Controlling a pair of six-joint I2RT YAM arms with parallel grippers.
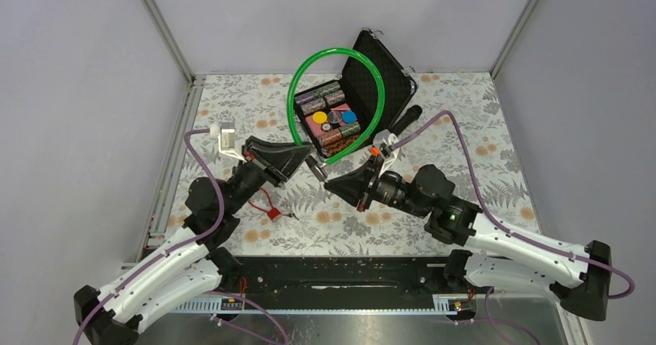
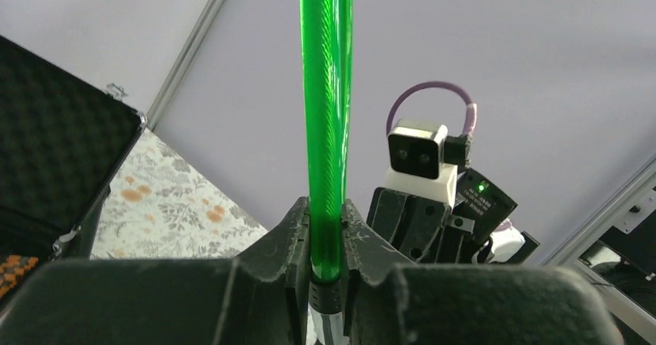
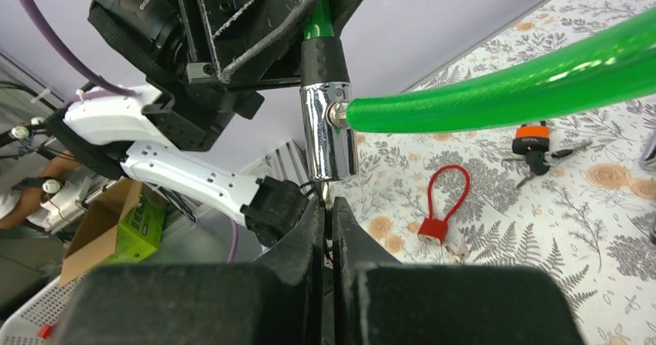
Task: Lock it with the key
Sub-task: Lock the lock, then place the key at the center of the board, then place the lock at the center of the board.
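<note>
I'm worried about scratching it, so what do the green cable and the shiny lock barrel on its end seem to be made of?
The green cable looks like glossy, translucent plastic sheathing: bright highlights run along it, and a faint stranded pattern inside hints at a wire core. The lock barrel seems polished, chrome-like metal, mirroring its surroundings.
</note>
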